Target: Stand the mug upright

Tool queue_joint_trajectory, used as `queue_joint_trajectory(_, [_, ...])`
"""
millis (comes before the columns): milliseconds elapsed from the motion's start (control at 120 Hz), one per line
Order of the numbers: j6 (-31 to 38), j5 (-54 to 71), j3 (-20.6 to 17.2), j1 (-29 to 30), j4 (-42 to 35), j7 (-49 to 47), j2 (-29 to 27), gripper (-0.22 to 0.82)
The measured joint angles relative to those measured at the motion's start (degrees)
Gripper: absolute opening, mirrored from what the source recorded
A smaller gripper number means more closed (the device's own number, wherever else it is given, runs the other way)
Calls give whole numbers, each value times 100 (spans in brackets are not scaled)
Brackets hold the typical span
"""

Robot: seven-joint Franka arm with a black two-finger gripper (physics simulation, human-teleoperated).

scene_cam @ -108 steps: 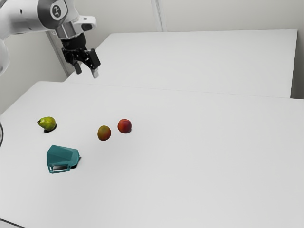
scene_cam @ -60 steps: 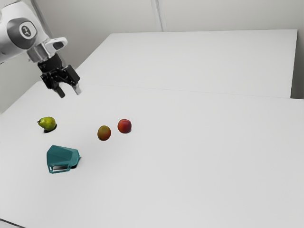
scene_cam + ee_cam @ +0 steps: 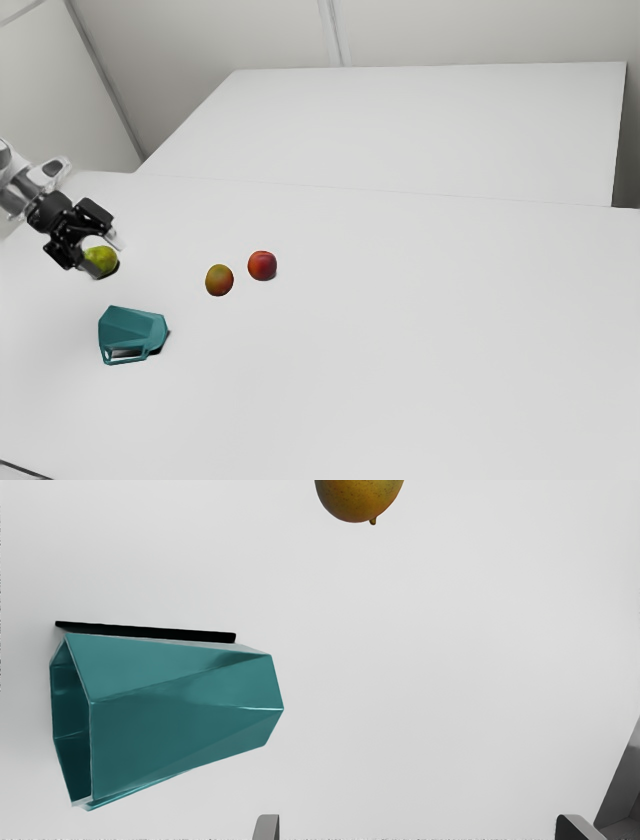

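The teal mug (image 3: 185,705) lies on its side on the smooth, matte white table (image 3: 420,340), its glossy, faceted body narrowing from an open, many-sided mouth to the base, with an angular looped handle (image 3: 126,362). The black gripper (image 3: 104,256) is above the table, apart from the mug, its fingers spread wide. In the exterior view it partly covers a rounded, yellow-green pear (image 3: 101,259). To the right of the pear and mug in that view sit a speckled, egg-shaped mango (image 3: 219,280) and, just beside it, a round red fruit (image 3: 262,265)
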Motion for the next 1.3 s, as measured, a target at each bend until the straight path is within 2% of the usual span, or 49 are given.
queue_joint_trajectory(133, [91, -78, -2, 395, -145, 330, 184, 60])
queue_joint_trajectory(258, [138, -273, -9, 752, -71, 683, 608, 60])
queue_joint_trajectory(400, [216, -421, -25, 822, -49, 1048, 953, 60])
queue_joint_trajectory(733, [396, -613, -180, 1153, -125, 1731, 1367, 60])
queue_joint_trajectory(908, [509, -759, -302, 1137, -535, 1999, 1299, 60])
queue_joint_trajectory(1300, [704, -905, -447, 1106, -986, 2363, 907, 32])
